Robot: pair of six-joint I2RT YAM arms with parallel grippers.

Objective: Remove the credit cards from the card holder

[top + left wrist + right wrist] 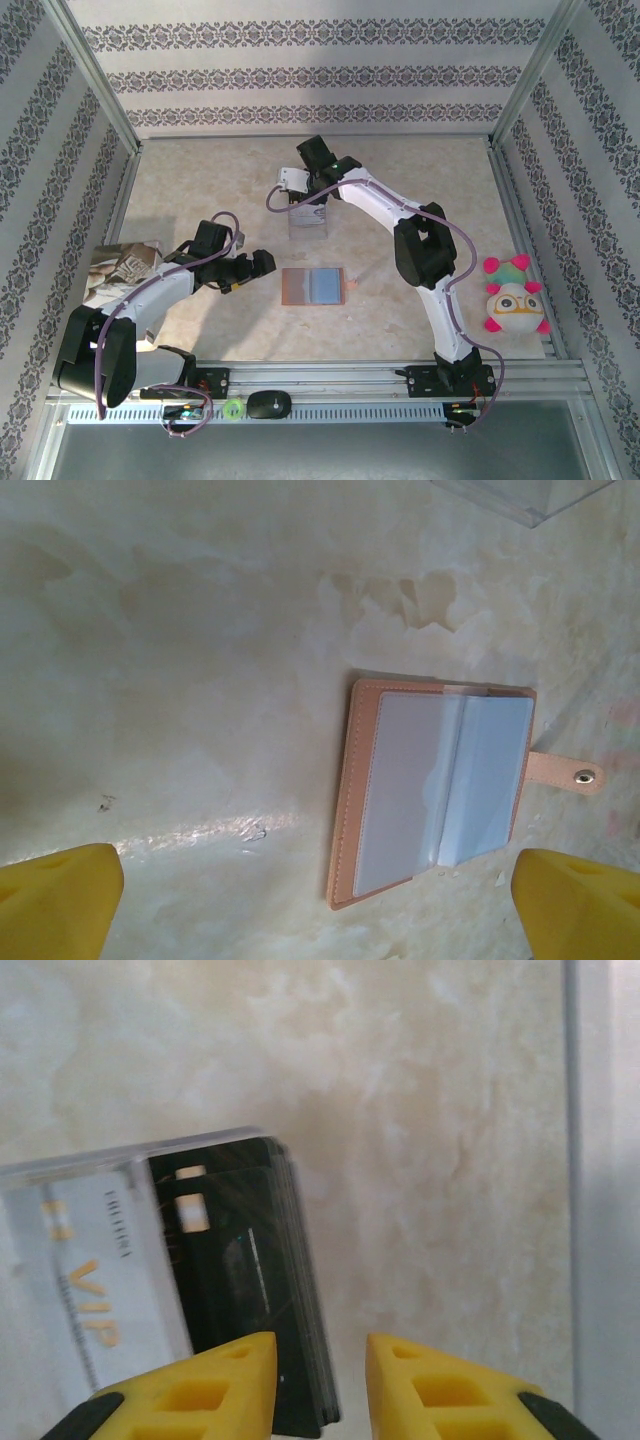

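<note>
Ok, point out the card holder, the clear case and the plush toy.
card holder (400,800): left wrist view, on its left blue-grey inner panel.
clear case (95,1295): right wrist view, on its front wall over the VIP lettering.
plush toy (515,298): top view, on its white face.

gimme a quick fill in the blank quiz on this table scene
The card holder lies ___ on the table.
Gold letters on the card inside the clear case spell ___.
The plush toy sits on the robot's ___ side.
The left claw has fingers coloured ___.
Missing words: open; VIP; right; yellow
</note>
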